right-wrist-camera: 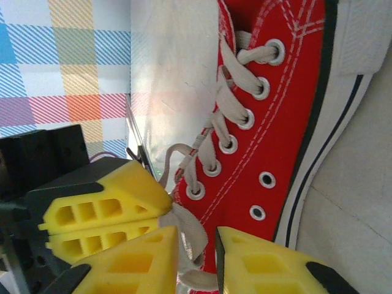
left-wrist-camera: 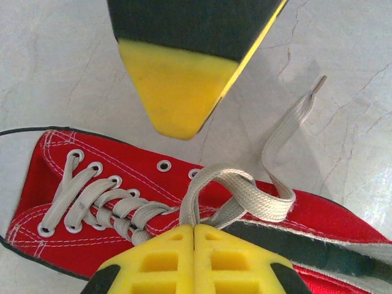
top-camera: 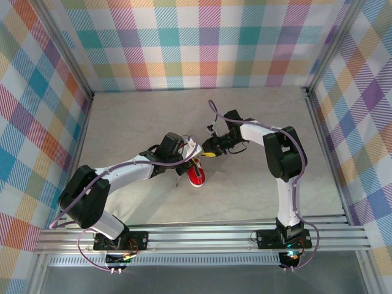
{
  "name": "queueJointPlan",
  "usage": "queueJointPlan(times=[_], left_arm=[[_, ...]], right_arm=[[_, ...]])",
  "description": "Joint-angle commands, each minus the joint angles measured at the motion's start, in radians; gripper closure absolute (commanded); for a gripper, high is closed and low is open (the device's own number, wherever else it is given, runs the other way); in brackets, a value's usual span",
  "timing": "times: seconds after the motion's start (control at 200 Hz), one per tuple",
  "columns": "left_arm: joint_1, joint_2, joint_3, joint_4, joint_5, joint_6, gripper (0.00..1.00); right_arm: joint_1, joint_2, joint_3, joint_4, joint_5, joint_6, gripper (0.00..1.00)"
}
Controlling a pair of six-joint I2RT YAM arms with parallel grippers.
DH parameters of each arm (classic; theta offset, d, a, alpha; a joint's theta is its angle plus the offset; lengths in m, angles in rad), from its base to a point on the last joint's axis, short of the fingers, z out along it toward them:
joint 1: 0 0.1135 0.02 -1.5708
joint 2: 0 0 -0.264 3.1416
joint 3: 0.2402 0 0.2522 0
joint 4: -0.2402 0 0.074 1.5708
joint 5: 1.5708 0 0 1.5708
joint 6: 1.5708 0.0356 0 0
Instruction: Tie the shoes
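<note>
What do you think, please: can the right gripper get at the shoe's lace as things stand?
Probably yes: the right gripper stands open just short of the lace, beside the shut left gripper; nothing intervenes.

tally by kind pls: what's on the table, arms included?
Shoe: 1 (red, lace untied)
Arms: 2 (left arm, jaws shut on the lace; right arm, jaws apart just short of it)
Total: 3
</note>
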Motion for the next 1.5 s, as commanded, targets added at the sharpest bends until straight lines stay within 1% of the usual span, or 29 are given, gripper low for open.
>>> queueJointPlan(times=[0.0,0.26,0.64,1.225,1.375,1.495], left_arm=[[-0.009,-0.004,0.003,0.036,0.014,0.019,1.00],[-0.010,-0.004,0.006,0.033,0.016,0.019,1.00],[-0.011,-0.003,0.012,0.028,0.013,0.019,1.00],[-0.011,-0.011,0.007,0.035,0.014,0.019,1.00],[-0.011,-0.010,0.008,0.035,0.015,0.018,1.00],[-0.011,-0.009,0.010,0.033,0.014,0.019,1.00]], right_arm=[[0.008,0.031,0.025,-0.036,-0.049,-0.059,0.78],[0.019,0.028,0.011,-0.054,-0.089,-0.100,0.77],[0.034,0.030,0.008,-0.075,-0.107,-0.127,0.77],[0.048,0.069,0.024,-0.091,-0.140,-0.133,0.77],[0.050,0.078,0.037,-0.118,-0.152,-0.150,0.78],[0.051,0.075,0.039,-0.118,-0.152,-0.147,0.84]])
